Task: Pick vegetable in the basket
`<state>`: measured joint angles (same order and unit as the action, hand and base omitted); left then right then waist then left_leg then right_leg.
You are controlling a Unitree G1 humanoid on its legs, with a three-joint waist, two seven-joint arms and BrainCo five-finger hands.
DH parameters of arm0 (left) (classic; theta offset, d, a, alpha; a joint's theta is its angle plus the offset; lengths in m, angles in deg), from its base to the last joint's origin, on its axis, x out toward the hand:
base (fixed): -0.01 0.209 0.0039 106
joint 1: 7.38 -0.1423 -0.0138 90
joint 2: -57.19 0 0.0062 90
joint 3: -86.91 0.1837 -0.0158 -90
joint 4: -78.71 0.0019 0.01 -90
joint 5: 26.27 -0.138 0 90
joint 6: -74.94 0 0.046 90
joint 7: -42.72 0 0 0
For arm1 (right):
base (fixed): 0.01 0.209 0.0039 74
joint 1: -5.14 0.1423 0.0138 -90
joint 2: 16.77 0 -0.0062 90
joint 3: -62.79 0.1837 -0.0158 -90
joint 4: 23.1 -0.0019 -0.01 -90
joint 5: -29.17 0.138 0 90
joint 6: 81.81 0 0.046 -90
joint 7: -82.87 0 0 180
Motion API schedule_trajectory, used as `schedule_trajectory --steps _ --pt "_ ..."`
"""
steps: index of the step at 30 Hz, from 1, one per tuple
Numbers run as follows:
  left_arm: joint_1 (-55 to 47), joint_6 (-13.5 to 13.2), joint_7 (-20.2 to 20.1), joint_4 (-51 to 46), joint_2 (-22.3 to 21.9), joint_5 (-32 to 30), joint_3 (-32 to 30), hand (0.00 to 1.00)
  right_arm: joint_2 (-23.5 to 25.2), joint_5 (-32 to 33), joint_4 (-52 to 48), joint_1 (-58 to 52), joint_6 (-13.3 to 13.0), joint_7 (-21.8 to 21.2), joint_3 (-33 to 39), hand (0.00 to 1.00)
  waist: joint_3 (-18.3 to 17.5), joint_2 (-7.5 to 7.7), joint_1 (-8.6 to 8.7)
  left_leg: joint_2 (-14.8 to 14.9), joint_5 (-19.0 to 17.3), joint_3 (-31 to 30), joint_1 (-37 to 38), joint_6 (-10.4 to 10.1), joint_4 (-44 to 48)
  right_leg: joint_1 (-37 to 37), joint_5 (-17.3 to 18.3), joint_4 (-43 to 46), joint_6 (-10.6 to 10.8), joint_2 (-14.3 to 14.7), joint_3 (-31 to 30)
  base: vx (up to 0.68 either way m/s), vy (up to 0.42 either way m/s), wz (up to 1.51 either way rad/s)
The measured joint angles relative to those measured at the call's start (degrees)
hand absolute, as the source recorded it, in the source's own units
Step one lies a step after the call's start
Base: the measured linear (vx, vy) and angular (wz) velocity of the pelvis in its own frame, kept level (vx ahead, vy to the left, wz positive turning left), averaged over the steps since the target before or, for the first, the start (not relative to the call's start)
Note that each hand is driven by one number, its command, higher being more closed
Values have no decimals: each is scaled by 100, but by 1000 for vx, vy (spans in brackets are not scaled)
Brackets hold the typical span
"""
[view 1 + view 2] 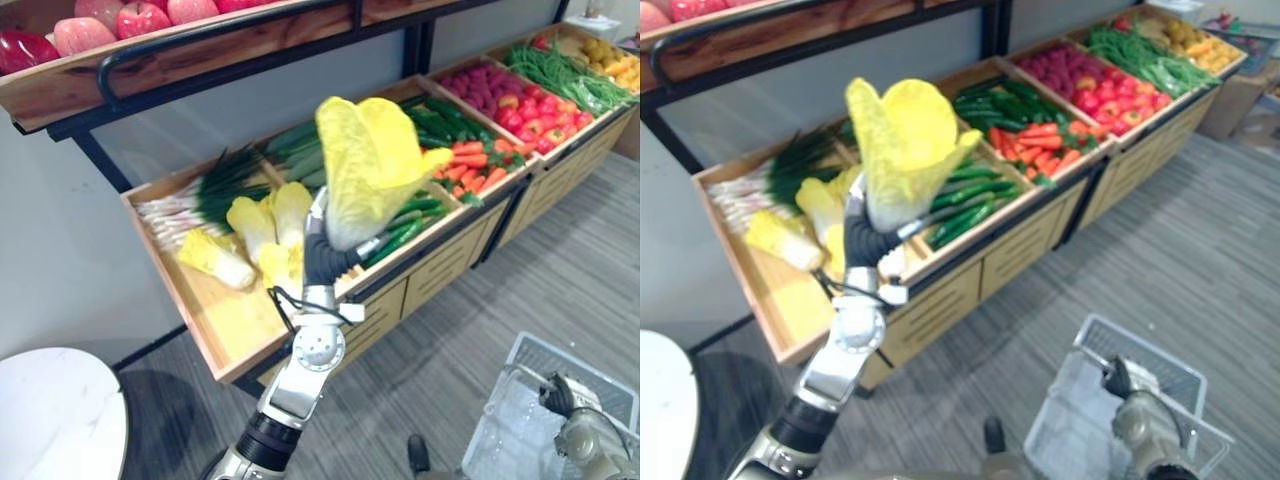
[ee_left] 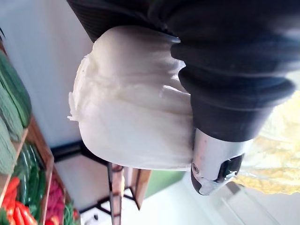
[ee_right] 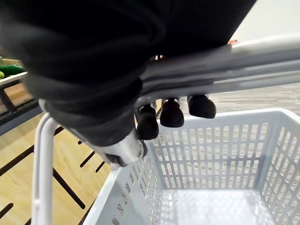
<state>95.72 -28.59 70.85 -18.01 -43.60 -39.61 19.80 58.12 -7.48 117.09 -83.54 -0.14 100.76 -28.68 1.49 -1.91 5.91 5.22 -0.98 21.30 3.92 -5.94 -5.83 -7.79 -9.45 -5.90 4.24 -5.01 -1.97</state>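
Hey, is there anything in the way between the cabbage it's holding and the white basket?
Nothing visible. The left hand holds the cabbage up above the vegetable crates; the basket hangs from the right hand, lower and to the robot's right, with only the crate's front edge, drawer fronts and floor below the gap between.

**Silver Arms, Dark-Covered Hands**

The left arm [image 1: 297,385] is silver-grey, with a round joint disc marked by small dark holes and a black ribbed collar lower down. The left hand [image 1: 325,258] wears a dark ribbed cover. The right hand [image 3: 93,75] has the same cover, and its silver fingers [image 3: 171,114] end in dark tips.
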Motion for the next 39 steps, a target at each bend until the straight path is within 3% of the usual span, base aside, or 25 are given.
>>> schedule_trajectory --steps 8,17,25,32,39 --pt "-121 -50 -700 -9 8 612 1085 100 -379 433 -648 305 28 -478 -4 100 -36 32 11 20 -109 424 214 -66 -1 14 -26 0 44 96 -372 -3 -20 -26" --pt "-277 -24 -1382 439 -144 649 2012 100 -496 1036 -2029 317 78 -1148 -8 100 -106 105 166 48 -194 723 336 -134 -1 0 -26 -1 43 187 -619 8 -22 -15" --pt "-337 79 -1508 1372 -594 621 2231 100 -471 1927 -2904 318 213 -1447 6 100 -126 169 204 40 -269 832 408 -138 -1 2 -24 0 43 214 -742 18 -14 -9" --pt "-335 252 -1478 2232 -610 570 2210 100 -275 2121 -3192 378 217 -1532 93 100 -125 262 222 39 -268 836 413 -136 -1 1 4 1 60 217 -750 2 -10 0" --pt "-292 419 -1249 3299 -619 118 1988 100 -121 2374 -3574 383 221 -1611 69 100 -121 373 449 30 -292 841 410 -113 0 -18 13 1 47 222 -782 4 -21 -2"
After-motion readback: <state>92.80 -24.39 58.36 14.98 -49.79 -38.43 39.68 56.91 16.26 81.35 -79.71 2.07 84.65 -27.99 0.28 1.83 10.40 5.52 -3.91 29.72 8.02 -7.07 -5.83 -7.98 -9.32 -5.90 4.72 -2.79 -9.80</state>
